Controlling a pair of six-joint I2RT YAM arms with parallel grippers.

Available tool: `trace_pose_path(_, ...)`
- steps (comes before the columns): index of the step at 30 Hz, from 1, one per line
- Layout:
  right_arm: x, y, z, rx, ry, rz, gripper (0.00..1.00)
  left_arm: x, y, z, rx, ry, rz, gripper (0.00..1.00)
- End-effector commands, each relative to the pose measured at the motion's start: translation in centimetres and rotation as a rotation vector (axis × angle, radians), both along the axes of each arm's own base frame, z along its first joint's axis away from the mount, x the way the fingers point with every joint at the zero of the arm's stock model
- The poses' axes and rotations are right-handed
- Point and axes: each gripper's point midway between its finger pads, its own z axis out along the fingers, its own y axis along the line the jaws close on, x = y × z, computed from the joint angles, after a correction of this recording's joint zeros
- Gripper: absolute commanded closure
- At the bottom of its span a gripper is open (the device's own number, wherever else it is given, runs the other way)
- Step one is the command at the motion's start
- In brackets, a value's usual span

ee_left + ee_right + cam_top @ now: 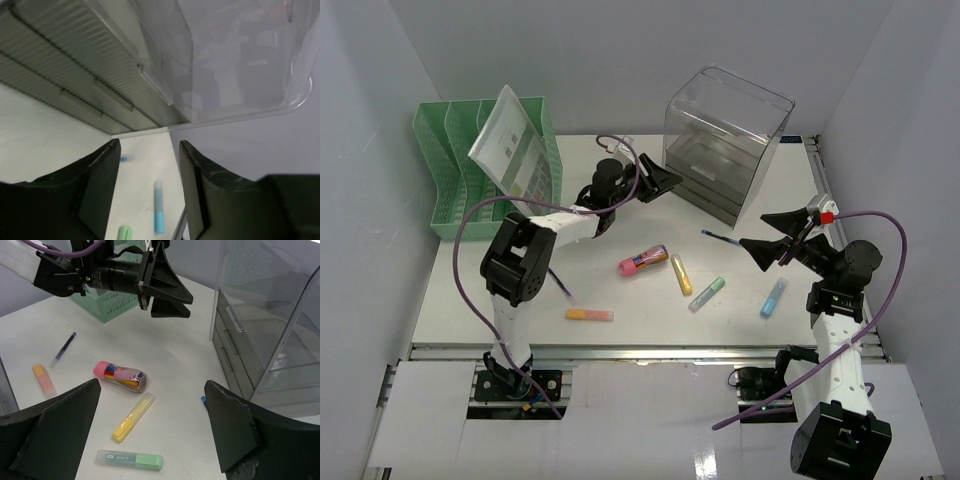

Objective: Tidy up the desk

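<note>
The white desk [470, 290] holds loose stationery: a pink-capped bottle of coloured pens [643, 261], a yellow highlighter [680, 274], a green highlighter [707, 294], a blue highlighter [773, 297], an orange highlighter [590, 314], a purple pen [560, 285] and a blue pen [720, 236]. My left gripper [663, 185] is open and empty, raised just left of the clear drawer box [725, 140]. My right gripper [753, 229] is open and empty, raised above the blue pen's right end. In the right wrist view the bottle [120, 376] and yellow highlighter [132, 416] lie between my fingers.
A green slotted file rack [470, 165] with a tilted paper sheet [510, 140] stands at the back left. The drawer box fills the top of the left wrist view [150, 65]. An aluminium rail [640, 352] runs along the desk's front edge. White walls enclose three sides.
</note>
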Motion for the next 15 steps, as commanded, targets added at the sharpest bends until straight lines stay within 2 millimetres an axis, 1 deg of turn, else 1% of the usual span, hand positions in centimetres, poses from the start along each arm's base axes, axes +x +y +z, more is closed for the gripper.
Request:
trace_pose_path(1, 0.2, -0.3, 0.5, -0.008, -0.040, -0.020, 0.09, 1.3, -2.5, 4.0, -0.148, -0.071, 0.016, 0.43)
trace_pose_path(5, 0.2, -0.3, 0.5, -0.004, -0.038, -0.020, 0.09, 2.3, -3.7, 3.0, -0.180, -0.042, 0.033, 0.45)
trace_pose_path(8, 0.2, -0.3, 0.5, -0.002, -0.040, -0.020, 0.09, 3.0, -4.3, 2.7, -0.196, -0.032, 0.044, 0.47)
trace_pose_path(12, 0.2, -0.3, 0.6, 0.000, -0.041, -0.020, 0.09, 4.2, -4.5, 2.1, -0.210, -0.006, 0.086, 0.50)
trace_pose_path(14, 0.1, -0.3, 0.7, 0.000, -0.042, -0.021, 0.09, 4.6, -4.7, 2.3, -0.223, -0.005, 0.091, 0.51)
trace_pose_path(15, 0.1, -0.3, 0.7, 0.000, -0.042, -0.021, 0.09, 4.7, -4.7, 1.9, -0.224, 0.004, 0.093, 0.51)
